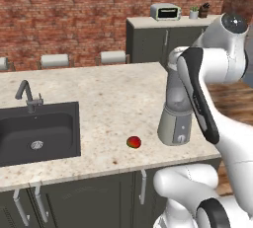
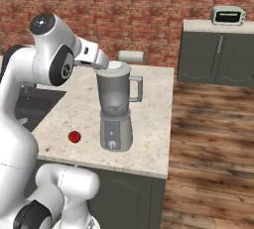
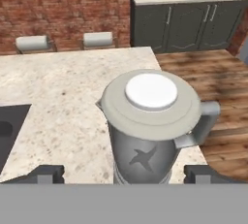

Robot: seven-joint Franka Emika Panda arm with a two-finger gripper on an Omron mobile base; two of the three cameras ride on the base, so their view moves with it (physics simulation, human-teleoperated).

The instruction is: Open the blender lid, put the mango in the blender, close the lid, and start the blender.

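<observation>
The blender [image 2: 115, 124] stands on the counter near its right end, with a silver-grey base and a smoky jar [image 3: 140, 157] whose handle [image 3: 203, 121] points right. The blender lid [image 3: 150, 106], light grey with a white centre cap [image 3: 151, 91], sits flat on the jar. My gripper [image 3: 125, 174] hovers just above and in front of the lid. It is open, with its dark fingertips [image 3: 48, 173] spread wider than the jar and nothing between them. The mango [image 1: 134, 142], small and red, lies on the counter left of the blender base [image 1: 175, 131], close to the front edge.
A dark sink [image 1: 37, 131] with a faucet [image 1: 27, 96] is set into the counter's left part. A toaster oven [image 1: 165, 11] and small plants stand on a far cabinet. Stools line the counter's far side. Wooden floor lies to the right.
</observation>
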